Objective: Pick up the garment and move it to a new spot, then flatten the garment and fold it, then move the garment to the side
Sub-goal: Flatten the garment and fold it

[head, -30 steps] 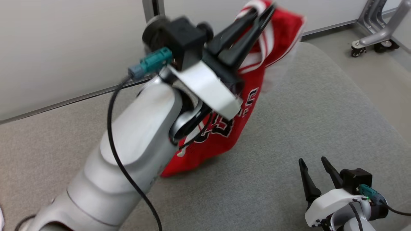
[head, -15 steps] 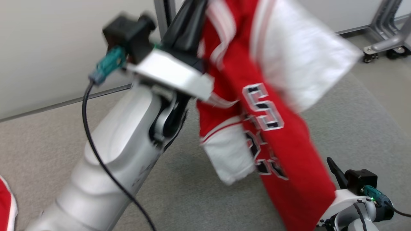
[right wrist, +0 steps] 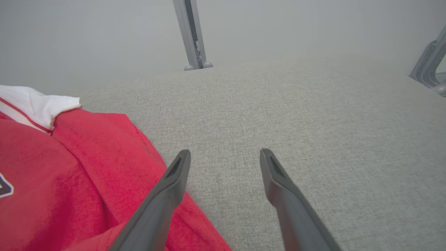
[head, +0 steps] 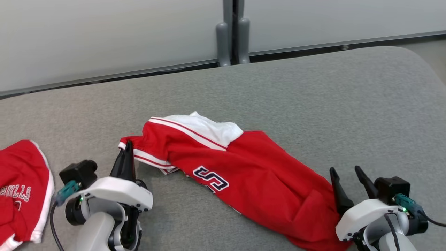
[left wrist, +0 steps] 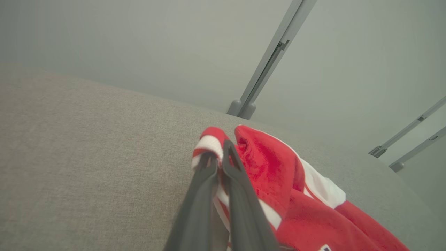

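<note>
The garment (head: 244, 174), a red jersey with white trim and dark lettering, lies crumpled in a long diagonal across the grey cushioned surface (head: 313, 104). My left gripper (head: 128, 146) is at the lower left, shut on the garment's striped red-and-white edge; the left wrist view shows the trim (left wrist: 209, 143) pinched at the left gripper (left wrist: 217, 157) tips. My right gripper (head: 345, 170) stands open at the lower right, beside the garment's lower end, with nothing between its fingers. In the right wrist view the right gripper (right wrist: 224, 157) hovers over bare fabric, the garment (right wrist: 69, 167) to its left.
A second red garment (head: 21, 188) with white trim lies at the left edge. A pale wall with a grey post (head: 232, 35) runs behind the surface. The cushion's rounded right edge (head: 428, 69) drops to the floor.
The left arm has come down from high up, and the garment that hung from it now lies on the surface. The head camera has also shifted. The right gripper stays open.
</note>
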### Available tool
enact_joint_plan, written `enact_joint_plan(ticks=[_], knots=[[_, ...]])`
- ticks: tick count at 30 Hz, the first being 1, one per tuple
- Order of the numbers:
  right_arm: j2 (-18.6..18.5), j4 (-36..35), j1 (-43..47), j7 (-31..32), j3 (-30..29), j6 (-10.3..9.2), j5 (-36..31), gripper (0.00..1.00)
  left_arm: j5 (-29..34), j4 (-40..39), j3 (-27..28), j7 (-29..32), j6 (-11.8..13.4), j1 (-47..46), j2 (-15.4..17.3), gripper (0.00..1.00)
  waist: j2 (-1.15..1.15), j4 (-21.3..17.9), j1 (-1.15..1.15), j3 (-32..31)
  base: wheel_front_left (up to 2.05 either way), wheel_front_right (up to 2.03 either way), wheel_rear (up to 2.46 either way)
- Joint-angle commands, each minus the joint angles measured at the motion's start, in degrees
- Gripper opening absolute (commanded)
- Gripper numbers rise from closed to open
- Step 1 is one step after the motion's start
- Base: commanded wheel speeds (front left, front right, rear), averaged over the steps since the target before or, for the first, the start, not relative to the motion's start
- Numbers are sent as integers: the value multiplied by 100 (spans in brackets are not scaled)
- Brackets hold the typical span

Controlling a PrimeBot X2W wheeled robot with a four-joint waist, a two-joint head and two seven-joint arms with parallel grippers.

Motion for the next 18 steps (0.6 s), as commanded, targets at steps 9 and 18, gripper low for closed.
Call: enact_joint_plan(ticks=[9, 18], knots=[[-39, -327, 22, 1548, 261, 2, 378, 100, 510, -355, 572, -38, -313, 682, -403, 0, 0, 364, 0, 77, 0, 0, 0], [-29, -1167, 653, 3222, -262, 3, 340, 100, 703, -266, 758, -35, -507, 671, -591, 0, 0, 298, 0, 81, 0, 0, 0]])
